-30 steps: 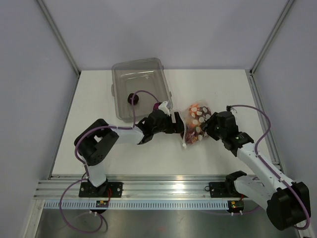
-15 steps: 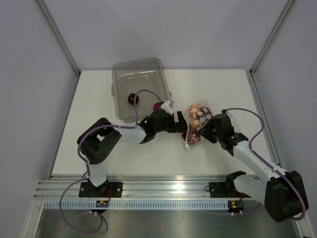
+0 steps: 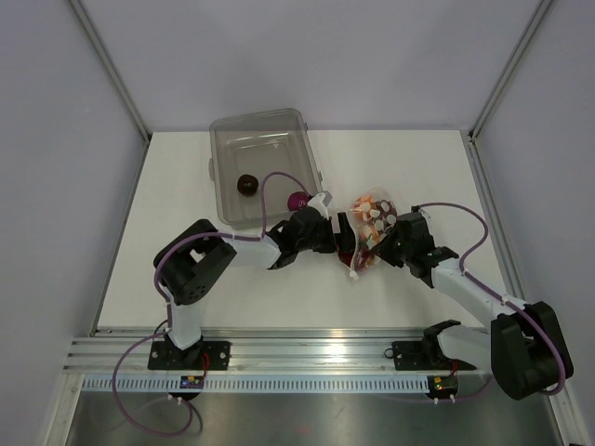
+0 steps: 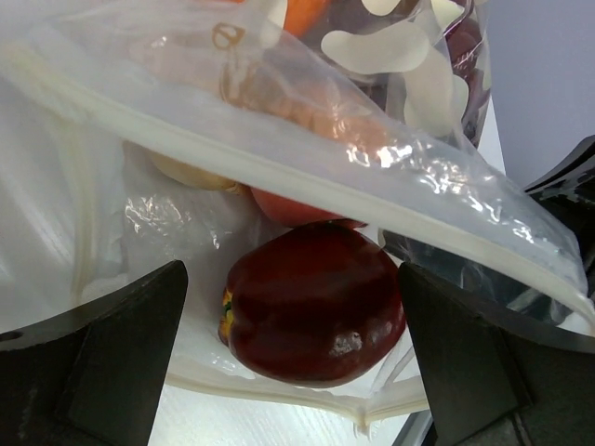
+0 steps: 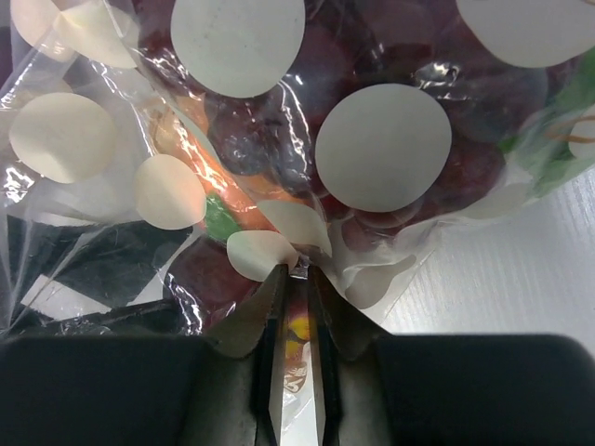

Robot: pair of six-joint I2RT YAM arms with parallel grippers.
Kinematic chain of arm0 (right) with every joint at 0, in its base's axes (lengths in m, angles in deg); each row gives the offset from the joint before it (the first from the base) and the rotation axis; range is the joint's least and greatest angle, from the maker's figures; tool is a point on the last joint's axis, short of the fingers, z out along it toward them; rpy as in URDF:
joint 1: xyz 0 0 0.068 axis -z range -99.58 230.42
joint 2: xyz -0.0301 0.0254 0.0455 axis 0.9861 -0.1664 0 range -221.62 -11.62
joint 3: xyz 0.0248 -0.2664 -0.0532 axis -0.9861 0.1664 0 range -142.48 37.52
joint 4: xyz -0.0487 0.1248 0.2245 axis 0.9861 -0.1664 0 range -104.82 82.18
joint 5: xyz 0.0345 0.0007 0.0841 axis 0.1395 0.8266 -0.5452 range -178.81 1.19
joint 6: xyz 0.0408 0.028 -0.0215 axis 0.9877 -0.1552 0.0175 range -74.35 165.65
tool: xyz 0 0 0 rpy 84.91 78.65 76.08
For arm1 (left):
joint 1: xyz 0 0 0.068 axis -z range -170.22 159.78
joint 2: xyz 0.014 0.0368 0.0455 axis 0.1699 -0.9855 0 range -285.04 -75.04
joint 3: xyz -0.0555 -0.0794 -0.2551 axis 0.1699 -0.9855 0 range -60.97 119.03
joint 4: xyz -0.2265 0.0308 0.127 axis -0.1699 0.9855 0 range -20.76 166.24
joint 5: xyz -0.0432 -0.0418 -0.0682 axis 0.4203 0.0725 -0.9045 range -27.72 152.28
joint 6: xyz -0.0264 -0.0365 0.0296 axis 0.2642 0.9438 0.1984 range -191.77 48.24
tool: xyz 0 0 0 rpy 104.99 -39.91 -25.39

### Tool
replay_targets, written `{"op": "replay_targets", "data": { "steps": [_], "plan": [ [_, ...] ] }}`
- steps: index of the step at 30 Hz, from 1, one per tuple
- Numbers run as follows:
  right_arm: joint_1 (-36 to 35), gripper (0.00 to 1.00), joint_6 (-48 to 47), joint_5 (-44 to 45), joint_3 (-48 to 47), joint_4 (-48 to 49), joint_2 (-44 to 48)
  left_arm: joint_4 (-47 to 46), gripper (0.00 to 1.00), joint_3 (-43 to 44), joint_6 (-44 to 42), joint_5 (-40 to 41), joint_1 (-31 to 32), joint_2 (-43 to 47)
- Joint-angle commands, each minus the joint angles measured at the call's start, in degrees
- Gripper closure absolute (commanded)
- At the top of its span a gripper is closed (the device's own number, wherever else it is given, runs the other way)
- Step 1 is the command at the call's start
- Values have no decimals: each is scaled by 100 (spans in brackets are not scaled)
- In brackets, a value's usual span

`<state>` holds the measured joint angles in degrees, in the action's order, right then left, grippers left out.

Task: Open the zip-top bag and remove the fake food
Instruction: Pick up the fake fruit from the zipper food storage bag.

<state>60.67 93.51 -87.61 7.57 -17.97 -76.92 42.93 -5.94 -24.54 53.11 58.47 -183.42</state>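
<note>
The zip-top bag (image 3: 370,223), clear with white dots, lies right of the table's middle, full of fake food. In the left wrist view its mouth is open, with the white zip strip (image 4: 279,163) lifted above a dark red fruit (image 4: 311,302). My left gripper (image 3: 342,238) is open at the mouth, and its fingers (image 4: 102,372) stand on either side of that fruit without closing on it. My right gripper (image 3: 385,243) is shut on a fold of the bag's plastic (image 5: 297,269). Dark grapes (image 5: 437,102) and an orange piece (image 5: 218,200) show through the plastic.
A rigid clear bin (image 3: 223,139) stands at the back left of the bag, with a dark round fruit (image 3: 246,184) in it and a purple piece (image 3: 297,200) at its near right corner. Grey walls close in the table on three sides.
My left gripper has pushed right into the bag's mouth. My right arm has drawn in and lower, and its gripper has closed on the bag, which shifted slightly.
</note>
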Motion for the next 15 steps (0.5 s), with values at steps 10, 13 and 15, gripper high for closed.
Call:
{"op": "replay_targets", "data": {
  "steps": [10,13,15],
  "plan": [
    [15,98,-4,-22,-327,189,-378,-121,1,26,199,38,124,-17],
    [15,100,-13,-75,-379,242,-510,-95,1,-1,200,20,132,18],
    [15,100,-22,-75,-388,268,-537,-85,1,-27,200,20,132,27]
  ]
}}
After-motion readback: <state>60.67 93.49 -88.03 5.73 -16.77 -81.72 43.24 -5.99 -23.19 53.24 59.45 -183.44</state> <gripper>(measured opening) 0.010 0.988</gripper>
